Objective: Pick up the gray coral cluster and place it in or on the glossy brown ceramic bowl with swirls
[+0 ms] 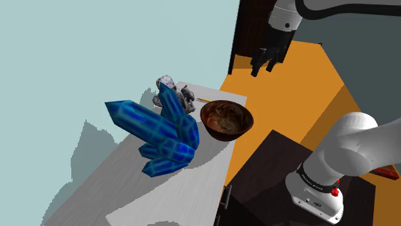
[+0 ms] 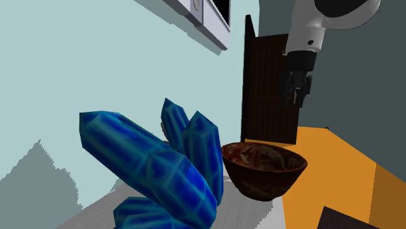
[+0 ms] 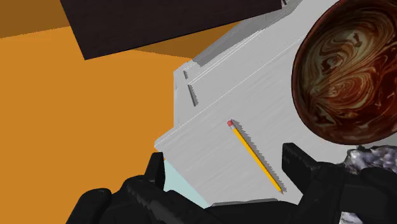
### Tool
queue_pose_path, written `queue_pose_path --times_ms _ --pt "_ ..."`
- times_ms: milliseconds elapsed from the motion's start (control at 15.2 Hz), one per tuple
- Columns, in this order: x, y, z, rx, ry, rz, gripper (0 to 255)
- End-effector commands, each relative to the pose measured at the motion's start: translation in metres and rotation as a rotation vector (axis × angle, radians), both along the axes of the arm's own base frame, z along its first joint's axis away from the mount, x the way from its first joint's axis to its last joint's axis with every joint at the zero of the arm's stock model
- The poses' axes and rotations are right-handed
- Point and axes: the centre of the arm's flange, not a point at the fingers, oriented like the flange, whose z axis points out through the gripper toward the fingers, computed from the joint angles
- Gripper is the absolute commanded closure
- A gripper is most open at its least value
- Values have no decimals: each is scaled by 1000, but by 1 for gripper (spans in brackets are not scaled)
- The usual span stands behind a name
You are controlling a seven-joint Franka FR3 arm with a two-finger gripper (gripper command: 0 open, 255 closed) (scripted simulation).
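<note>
The end effector (image 1: 265,63) hangs high in the air, well apart from the things on the pale surface (image 1: 183,192). Its two black fingers (image 3: 296,163) stand apart, so it is open and holds nothing. The gray coral cluster (image 1: 172,88) sits on the surface, just behind a big blue crystal (image 1: 160,135). The shiny brown bowl (image 1: 226,120) with swirls sits near the surface's edge, beside the crystal. A yellow pencil (image 1: 204,101) lies on the surface between the coral and the bowl.
</note>
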Motion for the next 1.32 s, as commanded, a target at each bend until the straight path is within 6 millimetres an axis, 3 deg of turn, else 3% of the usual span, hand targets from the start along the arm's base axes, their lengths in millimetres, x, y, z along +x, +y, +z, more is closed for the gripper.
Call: queue_pose_path --times_ms 0,1254 --pt "0 0 0 0 0 0 0" --pt "180 199 -19 -84 97 223 0"
